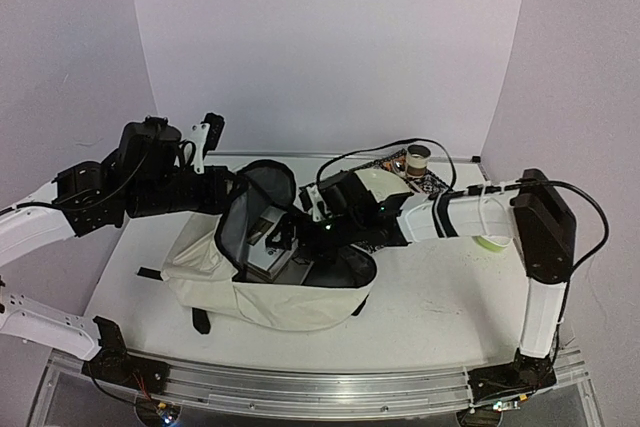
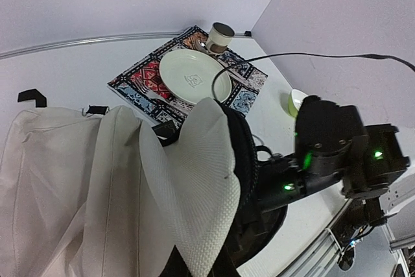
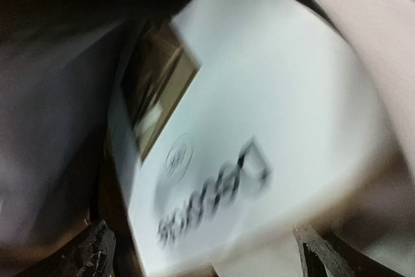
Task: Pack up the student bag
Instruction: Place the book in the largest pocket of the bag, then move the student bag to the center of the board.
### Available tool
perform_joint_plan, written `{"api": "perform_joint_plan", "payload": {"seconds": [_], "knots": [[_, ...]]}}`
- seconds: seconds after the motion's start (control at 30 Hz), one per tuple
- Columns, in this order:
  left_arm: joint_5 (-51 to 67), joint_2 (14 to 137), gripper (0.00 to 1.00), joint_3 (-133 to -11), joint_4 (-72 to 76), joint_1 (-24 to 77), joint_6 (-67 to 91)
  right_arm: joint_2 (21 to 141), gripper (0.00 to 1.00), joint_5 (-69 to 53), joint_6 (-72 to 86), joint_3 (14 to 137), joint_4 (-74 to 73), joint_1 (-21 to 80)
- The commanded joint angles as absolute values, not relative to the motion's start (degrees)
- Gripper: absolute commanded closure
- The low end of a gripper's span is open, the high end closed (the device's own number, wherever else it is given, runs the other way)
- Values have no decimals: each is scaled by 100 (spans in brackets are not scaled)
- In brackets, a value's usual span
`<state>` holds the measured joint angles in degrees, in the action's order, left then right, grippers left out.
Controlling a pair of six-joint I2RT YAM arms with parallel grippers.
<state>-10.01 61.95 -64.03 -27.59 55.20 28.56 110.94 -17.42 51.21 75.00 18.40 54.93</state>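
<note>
The cream student bag [image 1: 290, 302] lies on its side mid-table with its black-trimmed mouth open toward the back. My left gripper [image 1: 232, 190] is shut on the bag's top flap [image 2: 201, 160] and holds it up; its jaws [image 2: 198, 264] show dark at the bottom edge of the left wrist view. My right gripper [image 1: 290, 235] reaches into the mouth. In the right wrist view its fingers [image 3: 97, 251] stand wide apart around a blurred white printed book [image 3: 259, 115] that lies inside the bag against the grey lining [image 3: 52, 95]. The book also shows in the top view [image 1: 265, 247].
A patterned placemat [image 2: 139, 72] at the back right carries a white plate [image 2: 193, 76], a fork and a cup [image 2: 220, 37]. A small green-rimmed bowl [image 2: 297, 100] sits right of the bag. A dark strap [image 1: 150, 273] trails off the bag's left side.
</note>
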Motion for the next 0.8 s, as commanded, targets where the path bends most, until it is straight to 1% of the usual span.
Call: {"api": "perform_joint_plan", "payload": {"seconds": [0.0,0.17,0.23,0.33,0.43,0.53,0.77], "knots": [[-1547,6160,100,-6500,-2576,5531,2926,10108,2,-1654,3626,7824,197,5431],[-1797,6222,100,-6497,-2864,5528,2937,9497,2,-1613,2590,7680,-871,5099],[-1848,6219,100,-6492,-2973,5530,2936,9443,2,-1450,2421,7562,-1158,4903],[-2068,6214,100,-6552,-3209,5539,2936,9539,2,-1214,2262,7375,-1261,4867],[-2403,6214,100,-6707,-3493,5522,2911,9857,2,-1552,2368,7226,-1136,4908],[-2605,6239,100,-6868,-3709,5515,2823,10131,3,-1684,2567,7094,-736,5166],[-3158,6466,100,-7217,-4111,5493,2635,10939,16,-2291,3116,7662,201,6135]]}}
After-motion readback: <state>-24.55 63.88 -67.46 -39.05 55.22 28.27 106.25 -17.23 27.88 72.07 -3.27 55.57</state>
